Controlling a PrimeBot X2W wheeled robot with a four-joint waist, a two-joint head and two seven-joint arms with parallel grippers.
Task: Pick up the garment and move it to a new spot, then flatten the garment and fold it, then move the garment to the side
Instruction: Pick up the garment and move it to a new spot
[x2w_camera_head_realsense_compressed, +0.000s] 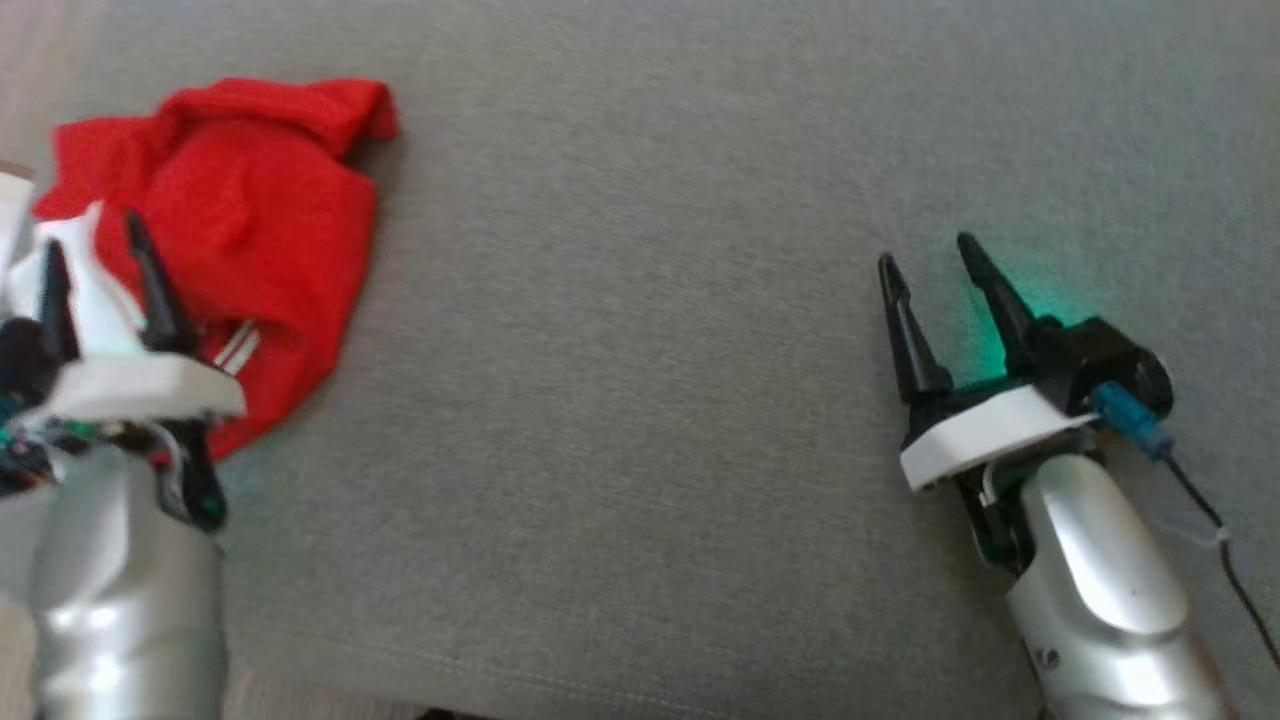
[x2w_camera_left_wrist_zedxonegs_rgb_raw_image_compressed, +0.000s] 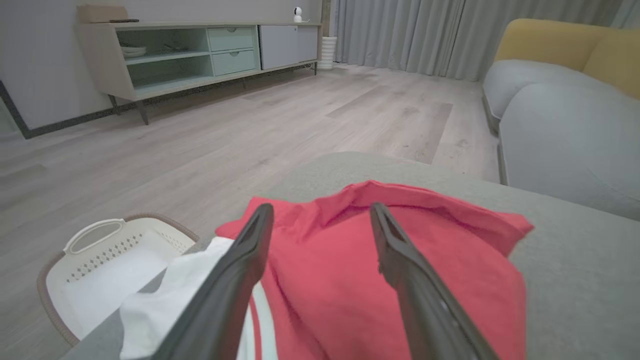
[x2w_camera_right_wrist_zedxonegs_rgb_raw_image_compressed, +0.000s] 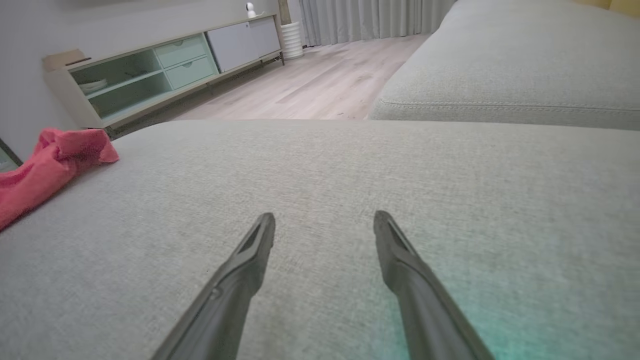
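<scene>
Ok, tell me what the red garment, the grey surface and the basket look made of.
Red garment: soft matte fabric, probably cotton knit; it crumples in folds. Grey surface: matte woven upholstery; fine weave and stitched seam show. Basket: likely smooth white plastic; moulded perforations and handle.

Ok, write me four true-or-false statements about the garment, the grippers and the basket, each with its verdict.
The red garment lies crumpled on the grey cushion. True.
The right gripper is shut on the garment. False: its fingers are open over bare cushion, apart from it.
The left gripper is open, fingers over the garment. True.
The white basket sits on the cushion. False: it stands on the floor beside it.
</scene>
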